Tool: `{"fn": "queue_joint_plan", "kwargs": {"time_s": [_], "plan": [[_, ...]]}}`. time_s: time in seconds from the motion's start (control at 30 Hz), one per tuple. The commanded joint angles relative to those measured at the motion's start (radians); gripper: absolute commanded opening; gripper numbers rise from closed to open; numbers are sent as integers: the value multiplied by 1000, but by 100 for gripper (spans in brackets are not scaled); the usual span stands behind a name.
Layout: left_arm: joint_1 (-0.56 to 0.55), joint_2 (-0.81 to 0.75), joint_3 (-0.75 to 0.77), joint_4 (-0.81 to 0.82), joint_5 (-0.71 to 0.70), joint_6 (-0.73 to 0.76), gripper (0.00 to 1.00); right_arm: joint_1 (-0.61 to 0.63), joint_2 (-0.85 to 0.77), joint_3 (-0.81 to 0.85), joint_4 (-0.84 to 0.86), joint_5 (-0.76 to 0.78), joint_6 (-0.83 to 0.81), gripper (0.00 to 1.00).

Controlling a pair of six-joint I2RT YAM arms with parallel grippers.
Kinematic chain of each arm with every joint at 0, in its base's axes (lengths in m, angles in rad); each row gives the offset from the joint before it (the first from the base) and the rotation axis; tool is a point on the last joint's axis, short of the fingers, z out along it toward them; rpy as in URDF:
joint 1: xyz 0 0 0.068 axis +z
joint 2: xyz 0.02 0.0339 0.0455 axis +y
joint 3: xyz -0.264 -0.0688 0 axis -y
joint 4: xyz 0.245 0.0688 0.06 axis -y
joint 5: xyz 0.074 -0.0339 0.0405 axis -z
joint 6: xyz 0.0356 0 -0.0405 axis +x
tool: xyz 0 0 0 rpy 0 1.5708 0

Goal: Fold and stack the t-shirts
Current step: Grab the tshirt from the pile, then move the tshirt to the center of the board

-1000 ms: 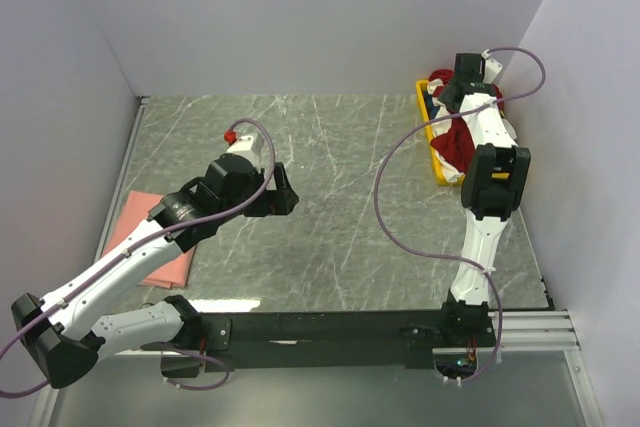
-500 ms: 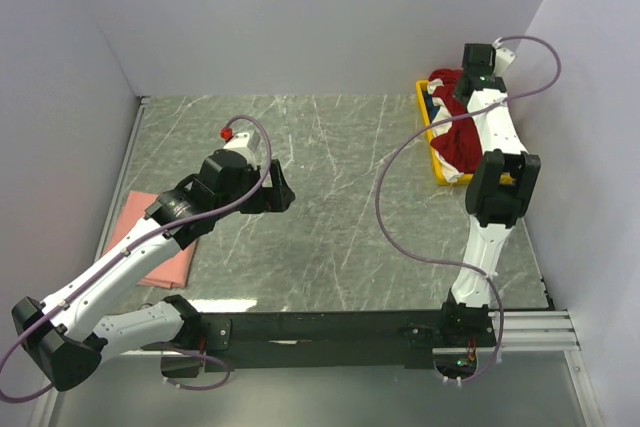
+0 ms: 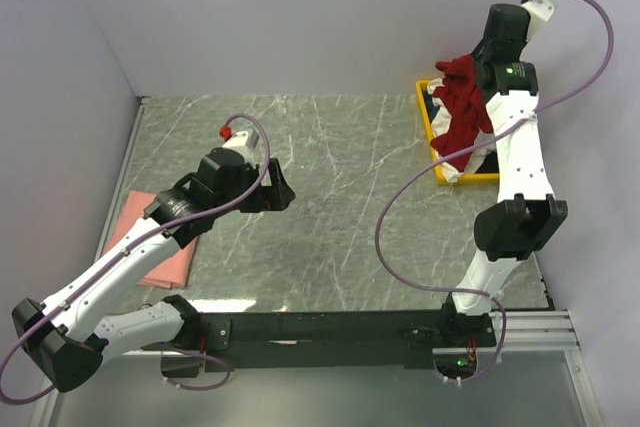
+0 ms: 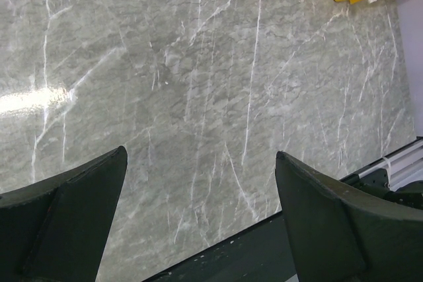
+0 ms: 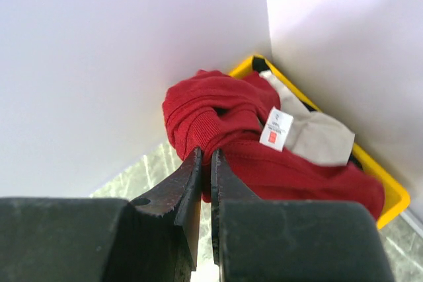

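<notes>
Right claw (image 5: 205,163) clamped on large dark red cloth t-shirt (image 3: 462,107), hanging above yellow plastic bin (image 3: 424,107). Left claw (image 4: 199,153) wide open. Advise lifting until cloth fully clears bin before crossing to table (image 3: 330,197).

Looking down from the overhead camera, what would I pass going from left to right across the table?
pink shirt → left claw, open → dark red shirt, hanging from the right claw over the yellow bin
</notes>
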Motion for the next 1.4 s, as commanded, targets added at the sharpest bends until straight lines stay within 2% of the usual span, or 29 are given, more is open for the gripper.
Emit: {"fn": "queue_joint_plan", "kwargs": {"time_s": [0.0, 0.13, 0.3, 0.53, 0.73, 0.87, 1.07, 1.23, 1.37], "plan": [[10, -19, 10, 44, 15, 12, 99, 18, -86, 64, 47, -7, -44, 0], [14, -21, 3, 53, 21, 9, 99, 87, -116, 151, 33, -4, -82, 0], [24, -30, -7, 63, 28, 0, 99, 234, -171, 248, 68, 58, -171, 0], [37, -47, -26, 75, 29, -19, 99, 468, -289, 208, 206, 102, -248, 0], [53, -71, -43, 76, 31, -33, 99, 633, -344, 130, 271, 96, -221, 0], [66, -84, -62, 73, 23, -65, 99, 637, -376, -22, 264, 51, -118, 0], [91, -113, -141, 83, 3, -137, 99, 602, -432, -518, 297, 17, 51, 1], [106, -110, -235, 75, -29, -213, 95, 451, -404, -698, 254, -129, 183, 0], [108, -127, -324, 67, -71, -287, 84, 400, -369, -772, 185, -144, 188, 0]]}}
